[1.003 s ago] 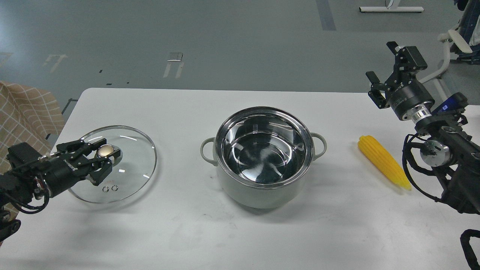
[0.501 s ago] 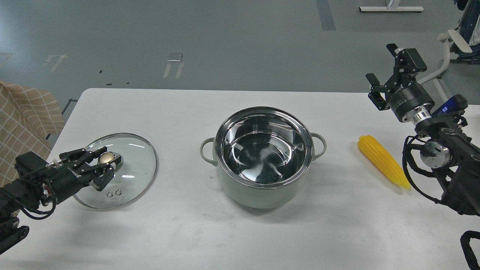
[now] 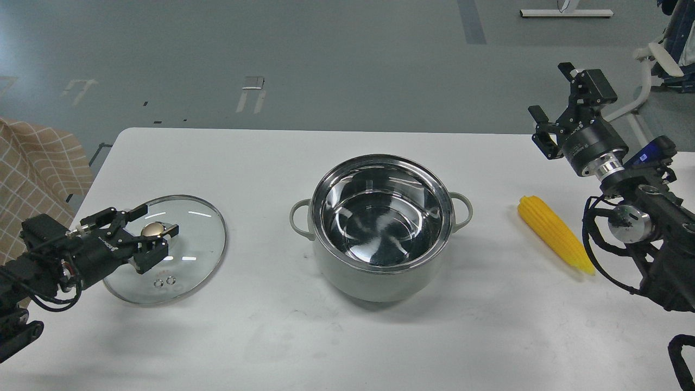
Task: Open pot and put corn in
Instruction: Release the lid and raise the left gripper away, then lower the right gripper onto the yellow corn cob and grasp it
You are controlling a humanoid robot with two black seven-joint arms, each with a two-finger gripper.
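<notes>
Glass lid (image 3: 179,247) now set flat on the counter (image 3: 271,336) left of the pot (image 3: 381,225); left gripper (image 3: 147,232) fingers newly spread off its knob; right gripper (image 3: 555,114) open, raised beyond the corn (image 3: 554,233) lying right of the pot; opening seems done, corn next.

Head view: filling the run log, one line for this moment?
pot open | lid on table | corn untouched | left gripper open | right gripper open

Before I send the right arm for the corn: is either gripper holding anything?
Nothing is held: left gripper open around the lid knob; right gripper open, empty.
</notes>
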